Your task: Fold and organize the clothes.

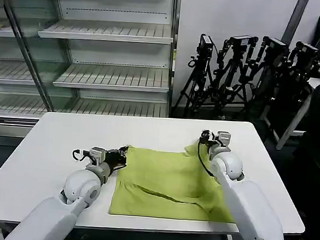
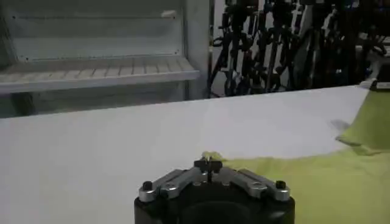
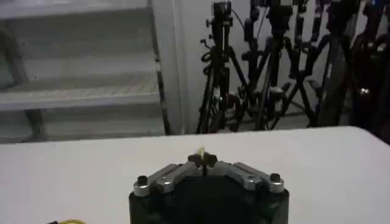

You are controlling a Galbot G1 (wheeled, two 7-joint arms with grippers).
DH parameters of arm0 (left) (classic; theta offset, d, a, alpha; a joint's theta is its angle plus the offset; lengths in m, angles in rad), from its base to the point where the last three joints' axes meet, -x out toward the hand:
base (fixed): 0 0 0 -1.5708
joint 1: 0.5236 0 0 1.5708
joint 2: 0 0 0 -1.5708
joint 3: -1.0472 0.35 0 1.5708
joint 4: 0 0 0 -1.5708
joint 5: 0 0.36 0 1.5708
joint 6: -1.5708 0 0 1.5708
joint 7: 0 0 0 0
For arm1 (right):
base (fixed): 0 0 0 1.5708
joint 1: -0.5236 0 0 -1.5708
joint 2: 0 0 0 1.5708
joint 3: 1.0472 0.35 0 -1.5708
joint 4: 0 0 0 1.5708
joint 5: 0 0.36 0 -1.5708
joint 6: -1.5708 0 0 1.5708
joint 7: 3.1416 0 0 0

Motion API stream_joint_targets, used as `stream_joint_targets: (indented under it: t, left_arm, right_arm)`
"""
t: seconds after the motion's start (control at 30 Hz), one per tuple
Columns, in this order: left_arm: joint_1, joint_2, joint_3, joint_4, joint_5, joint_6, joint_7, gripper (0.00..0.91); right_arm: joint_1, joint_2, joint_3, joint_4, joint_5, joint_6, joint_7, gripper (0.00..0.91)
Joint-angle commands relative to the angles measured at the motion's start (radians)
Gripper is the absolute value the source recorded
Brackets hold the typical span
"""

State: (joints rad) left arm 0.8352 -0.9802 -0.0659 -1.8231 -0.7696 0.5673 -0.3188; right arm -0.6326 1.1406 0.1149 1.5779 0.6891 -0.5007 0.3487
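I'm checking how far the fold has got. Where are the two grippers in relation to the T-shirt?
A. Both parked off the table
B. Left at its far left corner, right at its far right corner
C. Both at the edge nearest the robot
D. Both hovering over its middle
B. The left gripper sits shut on the T-shirt at its far left corner, and the right gripper is shut at the far right corner.

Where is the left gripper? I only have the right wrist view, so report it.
Observer: The left gripper is at the far left corner of the T-shirt, which lies on the white table.
Operator: Now place my right gripper against the shirt.
Observer: The right gripper is at the shirt's far right corner, across from the left one.
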Motion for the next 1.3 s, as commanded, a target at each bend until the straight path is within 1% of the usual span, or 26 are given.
stream_joint_targets:
  t: [0.03,0.17,0.33,0.47,0.5,0.67,0.8,0.9,1.03,1.27,1.3]
  left_arm:
    - [0.048,0.024,-0.020,-0.074,0.001,-0.001,0.003,0.030]
    - [0.096,0.037,-0.039,-0.116,0.018,0.000,0.016,0.020]
    - [0.164,0.052,-0.056,-0.170,0.062,-0.009,0.041,0.030]
    - [0.216,0.071,-0.078,-0.215,0.089,-0.014,0.049,0.030]
    - [0.225,0.077,-0.082,-0.226,0.092,-0.016,0.051,0.020]
    - [0.302,0.097,-0.108,-0.280,0.125,-0.027,0.063,0.030]
    - [0.372,0.101,-0.138,-0.321,0.178,-0.032,0.077,0.030]
    - [0.432,0.110,-0.168,-0.347,0.208,-0.037,0.087,0.030]
    - [0.490,0.119,-0.169,-0.366,0.279,-0.053,0.103,0.030]
    - [0.506,0.105,-0.147,-0.338,0.347,-0.054,0.121,0.020]
    - [0.504,0.105,-0.147,-0.333,0.353,-0.054,0.122,0.030]
  right_arm:
    - [-0.130,-0.072,0.070,0.193,-0.031,0.014,-0.021,0.000]
    - [-0.247,-0.132,0.136,0.289,-0.045,0.024,-0.047,0.000]
    - [-0.405,-0.160,0.228,0.393,-0.051,0.025,-0.067,0.000]
    - [-0.519,-0.158,0.307,0.449,-0.094,0.034,-0.080,0.000]
    - [-0.543,-0.155,0.326,0.463,-0.100,0.036,-0.081,0.000]
    - [-0.652,-0.149,0.411,0.521,-0.119,0.046,-0.097,0.000]
    - [-0.750,-0.101,0.475,0.572,-0.158,0.044,-0.108,0.000]
    - [-0.801,-0.079,0.494,0.590,-0.179,0.044,-0.112,0.000]
    - [-0.843,-0.048,0.504,0.601,-0.203,0.037,-0.116,0.000]
    - [-0.898,0.007,0.500,0.609,-0.251,0.019,-0.114,0.000]
    - [-0.907,0.012,0.499,0.610,-0.255,0.016,-0.113,0.000]
